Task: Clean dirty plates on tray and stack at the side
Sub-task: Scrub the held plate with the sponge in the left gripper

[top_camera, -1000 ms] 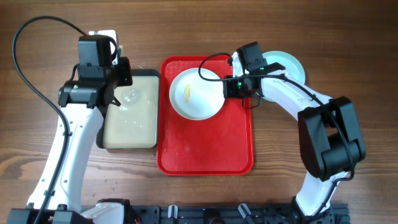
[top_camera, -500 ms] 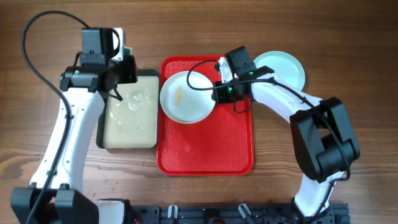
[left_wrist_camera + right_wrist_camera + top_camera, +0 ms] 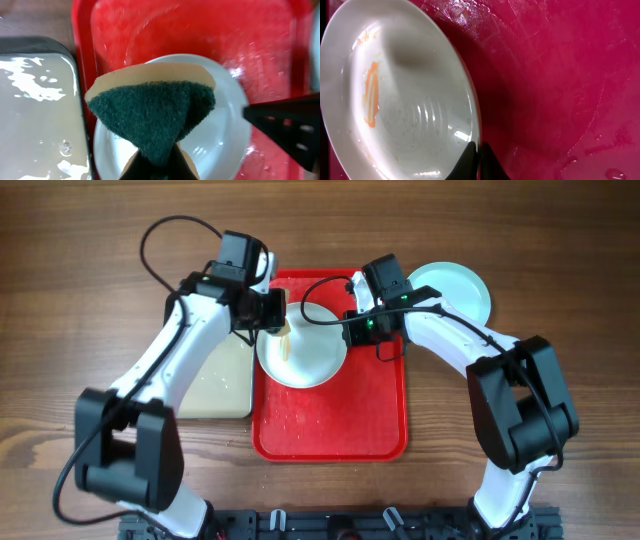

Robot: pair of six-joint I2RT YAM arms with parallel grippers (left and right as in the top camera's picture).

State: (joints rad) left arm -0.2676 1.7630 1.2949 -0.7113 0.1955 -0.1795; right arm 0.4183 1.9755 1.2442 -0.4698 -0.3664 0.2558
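1. Scrubbing step: the white plate (image 3: 305, 355) lies on the red tray (image 3: 330, 430), its orange smear (image 3: 370, 95) unwiped.
2. Right jaws are closed on the plate's rim, steadying it; left jaws grip the sponge (image 3: 155, 112) over it.
3. Next, I judge: press the sponge down on the smear and rub.

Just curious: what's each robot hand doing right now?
Left gripper: shut on the yellow and green sponge.
Right gripper: shut on the white round plastic plate.
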